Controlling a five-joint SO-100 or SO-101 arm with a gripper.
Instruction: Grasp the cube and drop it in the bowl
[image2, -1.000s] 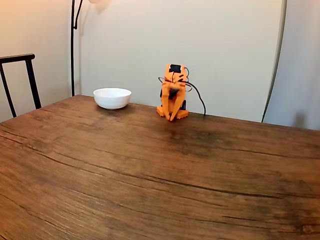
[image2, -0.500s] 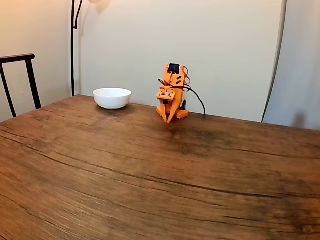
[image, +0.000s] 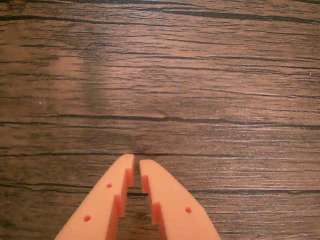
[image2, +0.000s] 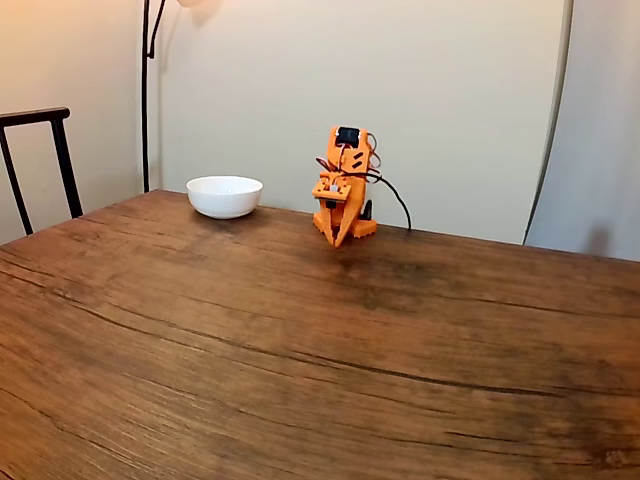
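No cube can be made out on the brown wooden table, the white round bowl by its far edge hides its inside, and the orange two-finger hand is seen nearly clenched on nothing, so either stage fits.

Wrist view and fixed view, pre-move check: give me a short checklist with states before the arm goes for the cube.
1. Claw holding nothing: ok, jaws nearly together with only a thin gap, nothing between them.
2. Cube located: not ok, no cube on the table in either view.
3. Bowl upright and in place: ok, left of the arm in the fixed view.
4. Bowl contents: cannot tell, interior hidden.
5. Claw open enough to grasp: not ok.
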